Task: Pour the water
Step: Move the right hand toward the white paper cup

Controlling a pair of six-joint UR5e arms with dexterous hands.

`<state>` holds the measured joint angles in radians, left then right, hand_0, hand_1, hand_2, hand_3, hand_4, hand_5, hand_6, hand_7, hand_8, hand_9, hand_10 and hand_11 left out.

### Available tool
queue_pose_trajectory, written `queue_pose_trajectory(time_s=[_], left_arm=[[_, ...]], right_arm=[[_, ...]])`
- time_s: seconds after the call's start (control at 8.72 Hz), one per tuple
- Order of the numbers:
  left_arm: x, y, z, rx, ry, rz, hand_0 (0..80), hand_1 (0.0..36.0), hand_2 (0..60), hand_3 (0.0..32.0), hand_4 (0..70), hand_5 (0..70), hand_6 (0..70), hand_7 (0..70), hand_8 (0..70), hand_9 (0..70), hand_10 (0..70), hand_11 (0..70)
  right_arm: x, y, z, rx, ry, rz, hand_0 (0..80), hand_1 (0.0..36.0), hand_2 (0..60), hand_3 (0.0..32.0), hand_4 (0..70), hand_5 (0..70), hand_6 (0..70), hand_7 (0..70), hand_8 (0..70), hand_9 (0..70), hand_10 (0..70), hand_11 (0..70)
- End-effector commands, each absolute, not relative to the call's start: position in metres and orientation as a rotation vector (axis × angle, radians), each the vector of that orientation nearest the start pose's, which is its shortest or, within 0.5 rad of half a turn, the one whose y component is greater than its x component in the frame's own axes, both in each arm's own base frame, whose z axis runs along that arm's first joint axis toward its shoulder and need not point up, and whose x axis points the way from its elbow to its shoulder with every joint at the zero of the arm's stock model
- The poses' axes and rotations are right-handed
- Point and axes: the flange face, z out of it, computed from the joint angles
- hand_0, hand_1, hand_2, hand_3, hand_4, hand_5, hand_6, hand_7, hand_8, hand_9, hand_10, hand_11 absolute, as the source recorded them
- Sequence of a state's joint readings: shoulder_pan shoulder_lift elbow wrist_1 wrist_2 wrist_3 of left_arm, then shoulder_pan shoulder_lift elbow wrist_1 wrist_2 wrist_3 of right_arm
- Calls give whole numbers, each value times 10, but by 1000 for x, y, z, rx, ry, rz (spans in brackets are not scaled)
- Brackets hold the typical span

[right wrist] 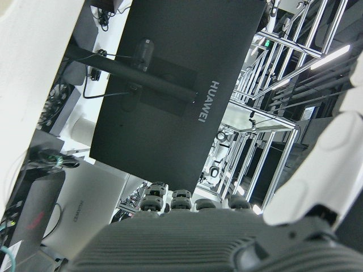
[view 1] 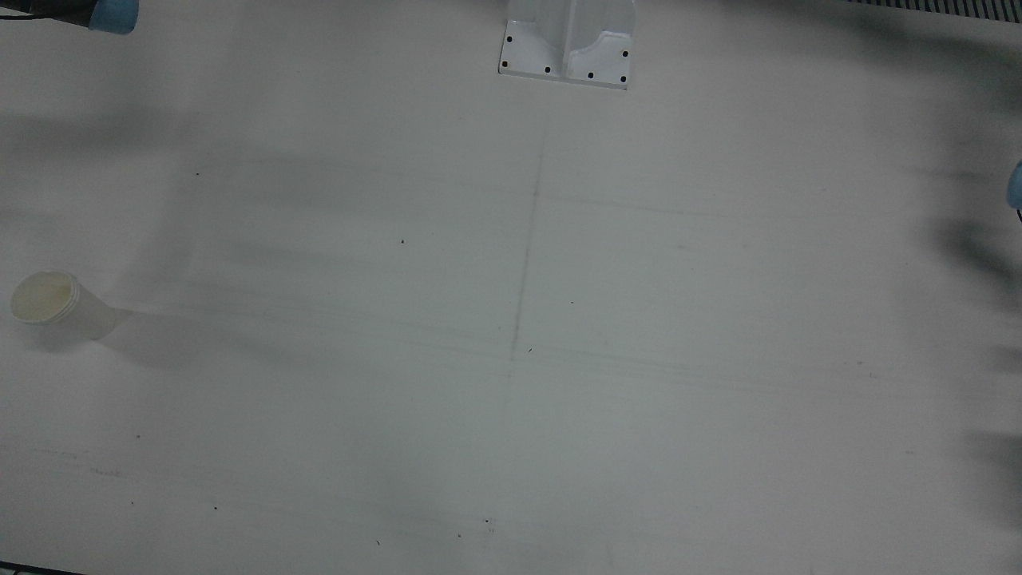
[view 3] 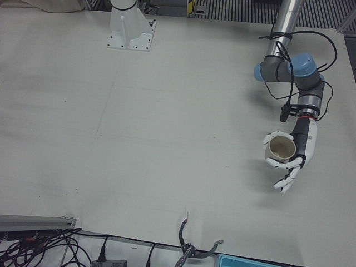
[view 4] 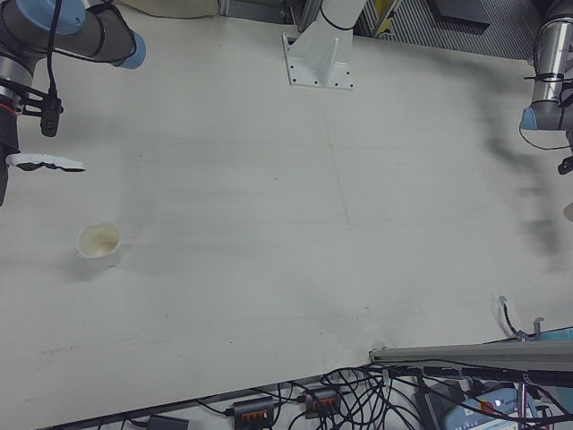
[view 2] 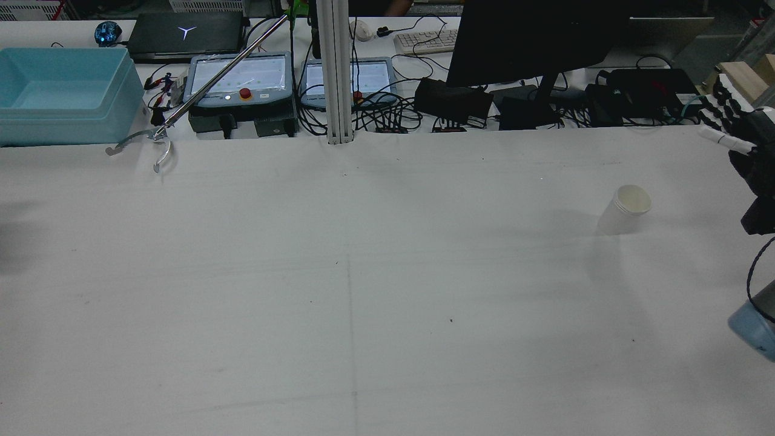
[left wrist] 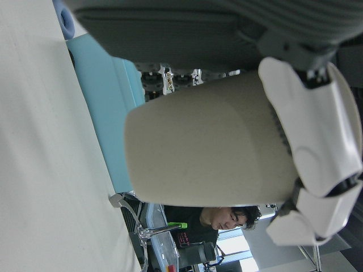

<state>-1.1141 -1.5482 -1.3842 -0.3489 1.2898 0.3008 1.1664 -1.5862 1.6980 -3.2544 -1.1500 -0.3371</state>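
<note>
My left hand (view 3: pixel 290 160) is shut on a beige paper cup (view 3: pixel 281 148) and holds it above the table near the robot's left edge, mouth towards the camera. The left hand view shows the cup (left wrist: pixel 210 141) wrapped by white fingers (left wrist: pixel 317 130). A second pale cup (view 2: pixel 626 209) stands upright on the table on the robot's right side; it also shows in the front view (view 1: pixel 49 302) and the right-front view (view 4: pixel 98 243). My right hand (view 2: pixel 748 145) hovers open and empty beside that cup, apart from it, and shows in the right-front view (view 4: pixel 36 163).
A teal bin (view 2: pixel 60 91), a metal grabber tool (view 2: pixel 158 138), control tablets and a black monitor (view 2: pixel 533 42) line the far edge. A white pedestal bracket (view 1: pixel 567 49) is bolted at the table's robot side. The table (view 1: pixel 511 319) is white cloth.
</note>
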Motion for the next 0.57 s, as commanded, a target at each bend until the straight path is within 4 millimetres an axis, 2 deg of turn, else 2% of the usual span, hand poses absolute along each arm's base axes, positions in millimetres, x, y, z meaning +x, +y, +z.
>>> queue_pose_trajectory(time_s=[0.0,0.11,0.23,0.34,0.46], left_arm=[[63,-494,743,90,2184,-1848,481,146,360,0,550,458,180,202,88,126,117,177],[60,-488,745,88,2180,-1856,483,147,360,0,550,458,179,200,88,124,116,175],[55,-476,753,79,2165,-1873,482,149,362,0,548,457,178,200,87,123,116,176],[49,-465,757,81,2161,-1877,482,151,367,0,548,458,178,200,87,124,119,179],[45,-458,756,81,2163,-1876,485,152,366,0,544,459,178,198,87,124,118,179]], right_arm=[[-14,-467,743,-436,2302,-2466,399,91,107,0,12,0,0,0,30,53,48,79],[-15,-467,752,-443,2304,-2462,401,92,104,0,3,0,0,0,29,52,48,80],[-20,-472,748,-454,2320,-2457,412,100,109,0,10,0,0,0,28,49,45,76],[-37,-483,739,-478,2351,-2440,411,100,118,0,15,0,0,0,31,54,48,82],[-55,-488,738,-480,2344,-2425,410,97,112,0,20,0,0,0,27,51,46,78]])
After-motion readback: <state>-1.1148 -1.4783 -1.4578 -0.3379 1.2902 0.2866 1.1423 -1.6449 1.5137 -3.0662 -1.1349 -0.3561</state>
